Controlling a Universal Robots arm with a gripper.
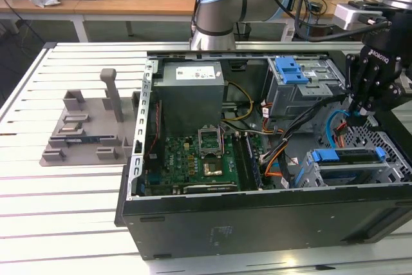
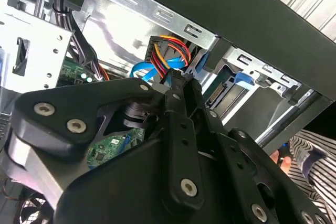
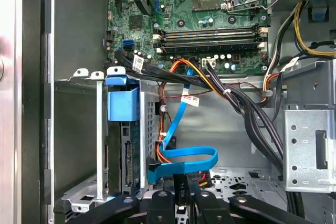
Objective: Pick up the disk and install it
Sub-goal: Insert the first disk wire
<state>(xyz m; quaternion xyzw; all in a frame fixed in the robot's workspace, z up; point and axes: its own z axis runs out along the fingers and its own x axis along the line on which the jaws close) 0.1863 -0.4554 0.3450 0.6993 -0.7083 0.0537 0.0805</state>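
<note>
The disk (image 1: 347, 159) sits in the lower drive cage at the exterior view's right, with blue rails along its edges. In the first wrist view its connector edge (image 3: 126, 156) faces outward under a blue tab. It also shows in its bay in the second wrist view (image 2: 226, 92). My gripper (image 1: 356, 113) hangs inside the case just above and behind that cage. Its black fingers (image 2: 181, 98) are pressed together on a black power connector (image 3: 181, 186) with red, yellow and orange wires (image 2: 170, 51). A blue data cable (image 3: 184, 161) loops right beside the fingertips.
The open computer case (image 1: 257, 210) lies on a slatted white table. Inside are a grey power supply (image 1: 193, 94), a green motherboard (image 1: 193, 165) and an upper cage with a blue latch (image 1: 290, 69). A grey holder stand (image 1: 84, 130) stands left. A striped sleeve (image 2: 310, 156) is nearby.
</note>
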